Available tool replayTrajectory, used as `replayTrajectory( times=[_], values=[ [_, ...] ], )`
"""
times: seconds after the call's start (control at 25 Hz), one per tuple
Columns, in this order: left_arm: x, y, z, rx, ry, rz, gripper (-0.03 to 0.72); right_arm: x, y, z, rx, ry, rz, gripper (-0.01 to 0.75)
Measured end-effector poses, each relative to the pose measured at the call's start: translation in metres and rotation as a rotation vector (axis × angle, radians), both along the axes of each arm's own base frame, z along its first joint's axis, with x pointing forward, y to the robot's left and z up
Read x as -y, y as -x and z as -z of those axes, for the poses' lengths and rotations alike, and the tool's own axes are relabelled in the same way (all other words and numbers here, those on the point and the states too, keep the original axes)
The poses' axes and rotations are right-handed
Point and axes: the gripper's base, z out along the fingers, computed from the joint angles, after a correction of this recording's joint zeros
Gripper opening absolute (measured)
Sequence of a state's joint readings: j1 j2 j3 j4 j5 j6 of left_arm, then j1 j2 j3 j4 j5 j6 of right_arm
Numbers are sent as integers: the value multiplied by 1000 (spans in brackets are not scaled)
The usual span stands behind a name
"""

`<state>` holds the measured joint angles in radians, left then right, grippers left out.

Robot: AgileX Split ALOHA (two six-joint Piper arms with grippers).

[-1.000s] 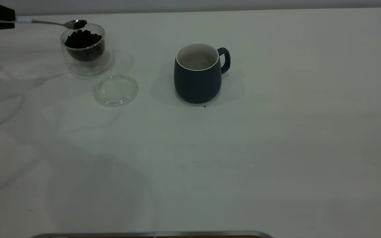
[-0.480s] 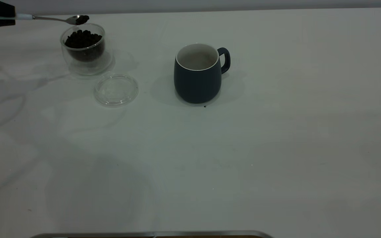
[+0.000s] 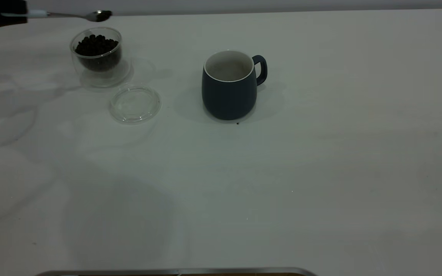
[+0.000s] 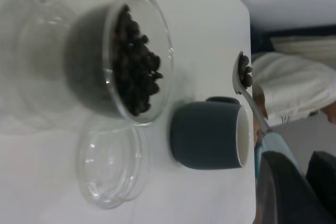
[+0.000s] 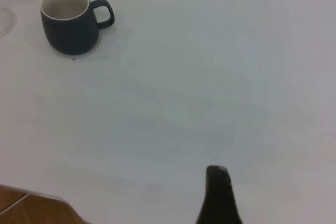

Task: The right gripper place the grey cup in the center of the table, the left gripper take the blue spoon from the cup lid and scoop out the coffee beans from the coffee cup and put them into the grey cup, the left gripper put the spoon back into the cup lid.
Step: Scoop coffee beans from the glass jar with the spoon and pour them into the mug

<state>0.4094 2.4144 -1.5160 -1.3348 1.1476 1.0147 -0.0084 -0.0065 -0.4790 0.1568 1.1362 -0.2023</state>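
Observation:
My left gripper [image 3: 12,14] is at the far left back corner, shut on the pale handle of the blue spoon [image 3: 71,15]. The spoon is held level and high, with coffee beans in its bowl [image 4: 244,74], just behind the coffee cup [image 3: 97,57]. That clear glass cup holds a heap of coffee beans [image 3: 96,45]. The empty cup lid [image 3: 134,103] lies flat in front of it. The grey cup [image 3: 228,90] stands upright mid-table, handle to the right, with no beans visible in it. My right gripper [image 5: 218,182] hovers well away from the grey cup [image 5: 68,30].
The white table [image 3: 320,172] stretches wide to the right and front of the mug. A tiny dark speck [image 3: 238,123] lies at the mug's base. A metal edge [image 3: 175,271] runs along the front. White cloth [image 4: 294,85] lies beyond the table.
The left gripper has lifted the loaded spoon up from the glass cup's rim and carried it a little to the right. Mug, lid and glass cup have not moved.

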Motion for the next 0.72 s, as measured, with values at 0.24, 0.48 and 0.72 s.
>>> replayTrajectory(
  times=[0.24,0.48,0.72],
  values=[
    [25,-5,0,0,0,59,130,0,0,0,0,0,0,592],
    [54,-8,0,-3,1,124,130,0,0,0,0,0,0,592],
    [85,-10,0,-12,4,192,130,0,0,0,0,0,0,592]
  ],
)
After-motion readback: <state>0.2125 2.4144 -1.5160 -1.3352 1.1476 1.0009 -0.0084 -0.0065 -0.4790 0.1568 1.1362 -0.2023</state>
